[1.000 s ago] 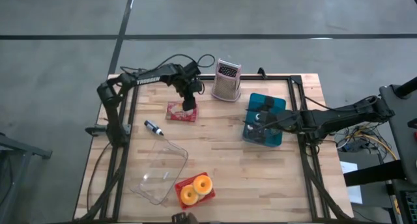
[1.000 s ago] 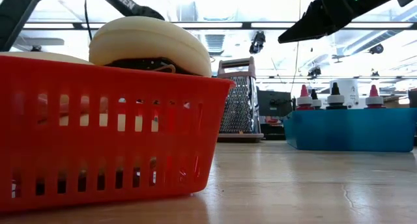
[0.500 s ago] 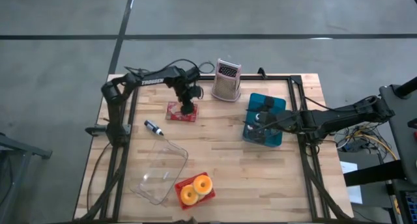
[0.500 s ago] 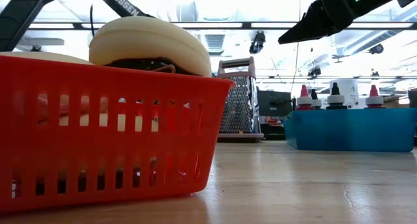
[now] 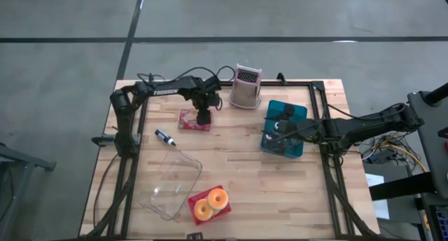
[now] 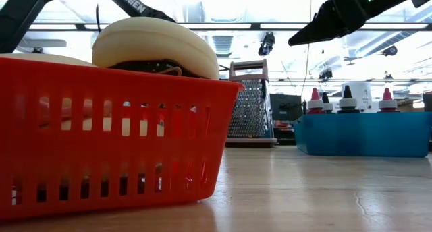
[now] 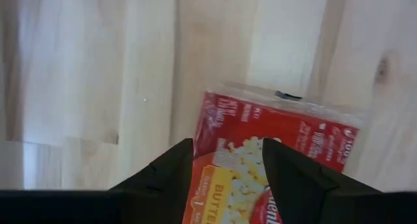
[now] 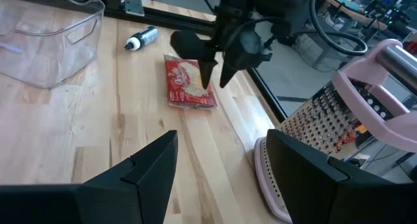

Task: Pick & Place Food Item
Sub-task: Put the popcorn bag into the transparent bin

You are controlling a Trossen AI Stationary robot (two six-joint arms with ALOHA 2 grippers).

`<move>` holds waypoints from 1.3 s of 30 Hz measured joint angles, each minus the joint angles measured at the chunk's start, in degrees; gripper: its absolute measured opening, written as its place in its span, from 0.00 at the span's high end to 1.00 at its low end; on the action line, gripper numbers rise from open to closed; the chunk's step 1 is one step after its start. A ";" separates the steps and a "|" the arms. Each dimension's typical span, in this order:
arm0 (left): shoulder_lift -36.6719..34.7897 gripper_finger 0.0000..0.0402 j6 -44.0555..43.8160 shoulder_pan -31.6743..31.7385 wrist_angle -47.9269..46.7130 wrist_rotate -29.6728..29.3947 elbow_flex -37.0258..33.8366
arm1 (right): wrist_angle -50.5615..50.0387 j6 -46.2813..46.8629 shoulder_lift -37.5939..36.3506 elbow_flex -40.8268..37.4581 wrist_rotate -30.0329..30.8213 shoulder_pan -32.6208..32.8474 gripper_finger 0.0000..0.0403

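A red packet of butter popcorn lies flat on the wooden table, at the far left. My left gripper points down just above the packet's right end. It is open, and the packet shows between its fingers; in the right wrist view the gripper stands a little over the packet. My right gripper waits open over the blue bin, with nothing between its fingers.
A metal grater with a pink handle stands just right of the packet. A small squeeze bottle with a black tip lies nearer. At the near edge a clear plastic tub lies beside a red basket holding ring-shaped pastries. The blue bin holds bottles.
My left gripper has sunk a little toward the popcorn packet and its wrist has turned. The gap between its fingers is unchanged. The packet has not moved.
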 joint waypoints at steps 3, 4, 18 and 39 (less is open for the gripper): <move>0.04 0.53 -0.63 1.35 -0.33 1.85 0.00 | 0.00 -0.01 0.00 0.00 0.00 0.00 0.43; 0.20 0.53 -0.84 1.86 -0.57 3.29 0.00 | 0.00 -0.05 0.00 0.00 0.02 0.00 0.43; 4.99 0.53 -4.01 2.89 -7.75 12.80 -0.37 | 0.23 -0.21 0.00 0.00 0.07 0.00 0.43; 7.01 0.53 -0.95 -7.13 -2.68 25.25 0.34 | 0.33 -0.23 0.00 0.00 0.00 0.00 0.43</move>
